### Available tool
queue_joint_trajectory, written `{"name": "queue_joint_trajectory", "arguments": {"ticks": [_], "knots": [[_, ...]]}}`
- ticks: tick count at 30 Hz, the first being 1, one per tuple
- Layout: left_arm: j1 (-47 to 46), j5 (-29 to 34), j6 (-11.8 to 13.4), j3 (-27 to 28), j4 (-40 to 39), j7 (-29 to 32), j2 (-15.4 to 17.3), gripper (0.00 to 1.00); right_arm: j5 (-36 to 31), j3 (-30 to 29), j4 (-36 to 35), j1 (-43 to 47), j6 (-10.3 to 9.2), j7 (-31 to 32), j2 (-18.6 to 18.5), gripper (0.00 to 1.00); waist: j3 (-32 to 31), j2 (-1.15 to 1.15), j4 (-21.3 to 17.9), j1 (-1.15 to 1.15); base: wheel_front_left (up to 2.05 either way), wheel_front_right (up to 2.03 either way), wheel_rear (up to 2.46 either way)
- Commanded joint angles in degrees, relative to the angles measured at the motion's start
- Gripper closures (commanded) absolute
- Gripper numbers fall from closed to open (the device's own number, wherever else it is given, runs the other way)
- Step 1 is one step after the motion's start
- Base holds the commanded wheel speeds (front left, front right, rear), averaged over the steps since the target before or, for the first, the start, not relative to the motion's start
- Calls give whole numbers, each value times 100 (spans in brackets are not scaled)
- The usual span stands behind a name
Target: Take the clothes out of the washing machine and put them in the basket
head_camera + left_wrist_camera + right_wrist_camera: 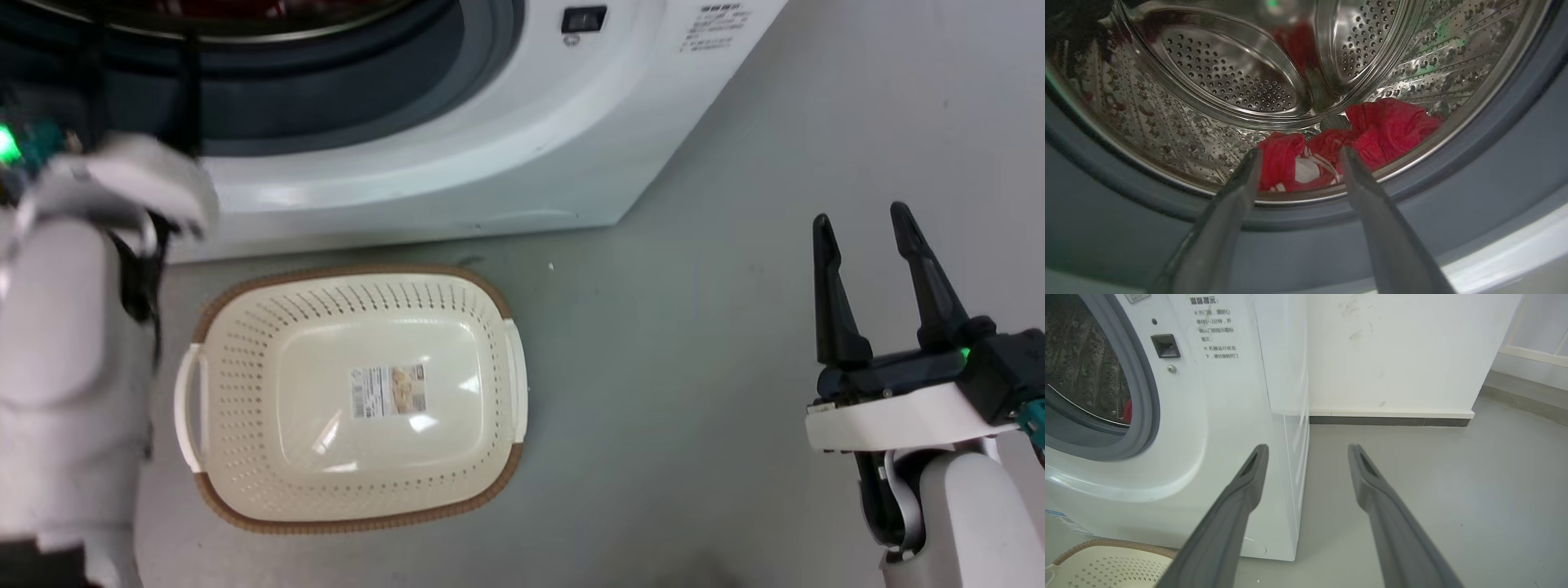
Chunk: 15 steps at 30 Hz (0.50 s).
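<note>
Two open tools; red clothes (1384,130) lie in the drum (1229,81).

In the left wrist view, the left tool (1300,150) points into the steel drum, its fingers (1241,183) spread wide with nothing gripped between them. The red clothes, striped white, lie heaped at lower centre and right of that frame, just past the fingertips and beside the grey rubber seal (1494,171); whether the tips touch the fabric I cannot tell. In the head view, the right tool (859,214) sits at lower right above the grey floor (694,367), fingers parted and holding nothing. It is well apart from the cream basket (245,327), which stands on the floor at lower centre-left, just before the white washing machine (490,147), with a label sticker (389,390) on its bottom.
</note>
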Motion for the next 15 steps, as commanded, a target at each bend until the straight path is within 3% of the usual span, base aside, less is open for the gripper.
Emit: {"name": "queue_joint_trajectory", "arguments": {"ticks": [1, 15], "knots": [[-572, -14, -25, -136, 312, 187, 147, 0, 57, 21, -47, -166, -4, -14, 13, 0, 549, 0, -154, -2, 0, 0, 0], [-3889, -585, -31, -2019, 1974, 1773, 1144, 0, 373, 427, -311, -567, -4, -14, 13, 0, 1765, 0, -620, -2, 0, 0, 0]]}}
